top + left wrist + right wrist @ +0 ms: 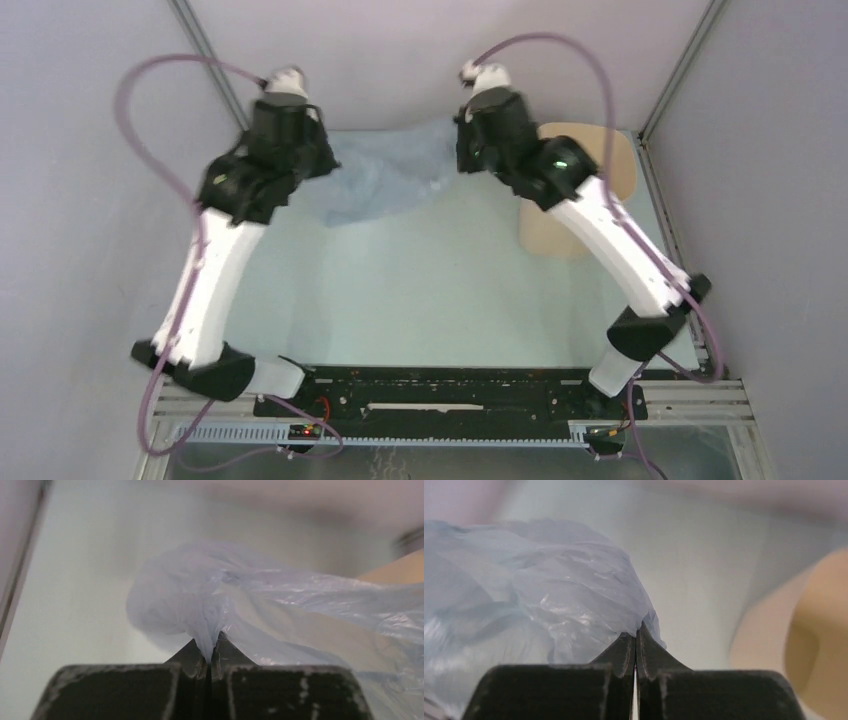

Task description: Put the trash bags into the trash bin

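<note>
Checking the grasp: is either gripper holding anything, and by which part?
Both hold the trash bag. The left gripper pinches a gathered tuft of film; the right gripper pinches a fold at the opposite side.

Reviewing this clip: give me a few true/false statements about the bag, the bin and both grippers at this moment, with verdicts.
1. The left gripper and the right gripper are each shut on the trash bag. True.
2. The trash bag is already inside the trash bin. False: it is stretched between the two grippers, outside the bin.
3. The trash bin is nearer the right gripper than the left gripper. True.
4. The trash bag is opaque black. False: it is a translucent, wrinkled, pale-blue film.
</note>
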Robot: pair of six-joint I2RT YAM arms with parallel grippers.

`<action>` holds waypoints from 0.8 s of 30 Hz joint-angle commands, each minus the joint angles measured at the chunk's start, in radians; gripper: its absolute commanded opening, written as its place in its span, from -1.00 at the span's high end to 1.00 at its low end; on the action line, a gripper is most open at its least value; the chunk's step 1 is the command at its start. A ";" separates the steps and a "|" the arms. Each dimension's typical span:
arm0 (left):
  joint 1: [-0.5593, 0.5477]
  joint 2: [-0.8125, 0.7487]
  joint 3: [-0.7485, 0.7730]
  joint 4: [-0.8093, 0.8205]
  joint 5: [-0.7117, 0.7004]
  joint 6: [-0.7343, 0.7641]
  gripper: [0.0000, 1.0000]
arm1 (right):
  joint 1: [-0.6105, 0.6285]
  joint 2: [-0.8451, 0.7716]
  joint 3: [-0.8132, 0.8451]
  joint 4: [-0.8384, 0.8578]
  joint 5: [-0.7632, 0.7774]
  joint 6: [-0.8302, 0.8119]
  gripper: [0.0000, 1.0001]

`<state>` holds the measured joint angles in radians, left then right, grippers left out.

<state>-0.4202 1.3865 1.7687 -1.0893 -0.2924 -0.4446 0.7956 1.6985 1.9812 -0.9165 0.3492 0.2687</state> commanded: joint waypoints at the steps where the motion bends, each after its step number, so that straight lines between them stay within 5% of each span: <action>1: -0.122 -0.212 0.239 0.043 -0.247 0.071 0.99 | 0.151 -0.138 0.217 -0.087 0.058 -0.159 1.00; 4: -0.069 -0.337 -0.160 0.146 -0.212 -0.024 1.00 | 0.150 -0.292 -0.181 0.146 -0.015 -0.142 1.00; 8: 0.056 -0.243 -0.832 0.216 0.113 -0.143 1.00 | 0.040 -0.314 -0.701 0.242 -0.202 0.040 1.00; 12: -0.024 -0.320 -1.061 0.367 0.178 -0.203 1.00 | 0.065 -0.272 -0.992 0.294 -0.333 0.175 1.00; 14: -0.014 -0.351 -1.006 0.364 0.197 -0.207 1.00 | 0.093 -0.287 -0.996 0.319 -0.323 0.181 1.00; 17: 0.003 -0.302 -0.674 0.242 0.141 -0.132 1.00 | 0.047 -0.299 -0.806 0.247 -0.305 0.119 1.00; 22: 0.007 -0.096 0.167 0.035 0.130 -0.040 1.00 | -0.048 -0.221 -0.135 -0.036 -0.252 -0.001 1.00; 24: 0.002 -0.071 0.382 0.030 0.144 -0.053 1.00 | -0.040 -0.189 0.133 -0.110 -0.220 -0.039 1.00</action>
<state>-0.4183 1.2907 1.6733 -0.9657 -0.1459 -0.5377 0.7708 1.5414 1.6978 -0.8661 0.0578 0.3222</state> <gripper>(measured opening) 0.005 0.006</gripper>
